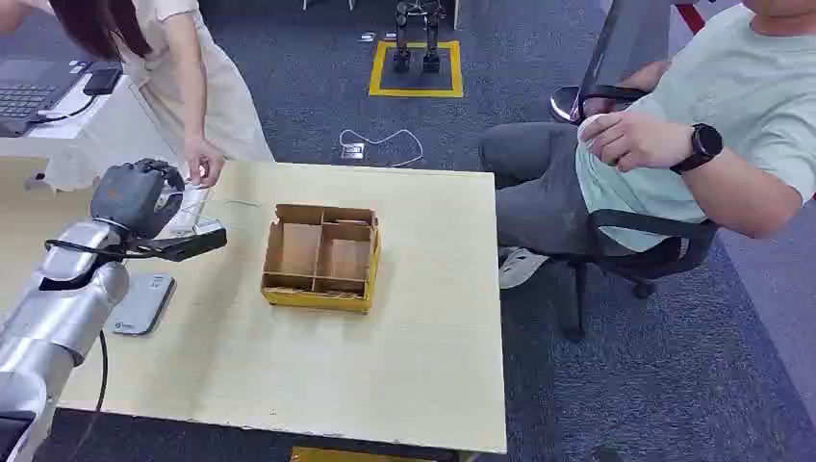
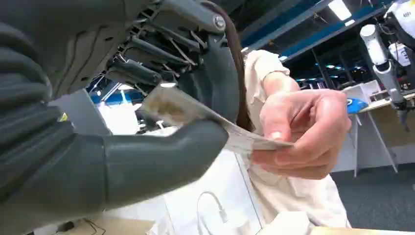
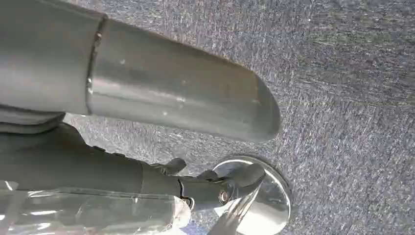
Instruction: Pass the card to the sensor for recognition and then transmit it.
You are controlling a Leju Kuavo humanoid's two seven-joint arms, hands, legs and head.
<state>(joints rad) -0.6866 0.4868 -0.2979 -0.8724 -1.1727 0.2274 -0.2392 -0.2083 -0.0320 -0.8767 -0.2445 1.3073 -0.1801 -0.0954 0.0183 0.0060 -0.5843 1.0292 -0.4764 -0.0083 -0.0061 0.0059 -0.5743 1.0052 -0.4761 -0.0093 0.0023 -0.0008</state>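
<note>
- Head view: left robot hand (image 1: 144,197) raised over the desk (image 1: 404,366), a person's hand (image 1: 204,162) just beside it. Sensor (image 1: 141,302) flat on the desk, divided box (image 1: 321,256) mid-desk.
- Left wrist view: card (image 2: 195,115) pinched between thumb and fingers (image 2: 161,154); the person's hand grips its far end.
- Right wrist view: right robot hand (image 3: 147,93) over carpet, holding nothing, fingers apart.

Counting, head view: one wooden table (image 1: 385,385); one cardboard divider box (image 1: 321,257), four compartments showing; one grey sensor pad (image 1: 142,302); one card (image 2: 205,117); one laptop (image 1: 29,94); one cable (image 1: 385,144) lying on the carpet. Two persons (image 1: 183,67) (image 1: 693,144) staying near; one wearing one black watch (image 1: 703,146).
</note>
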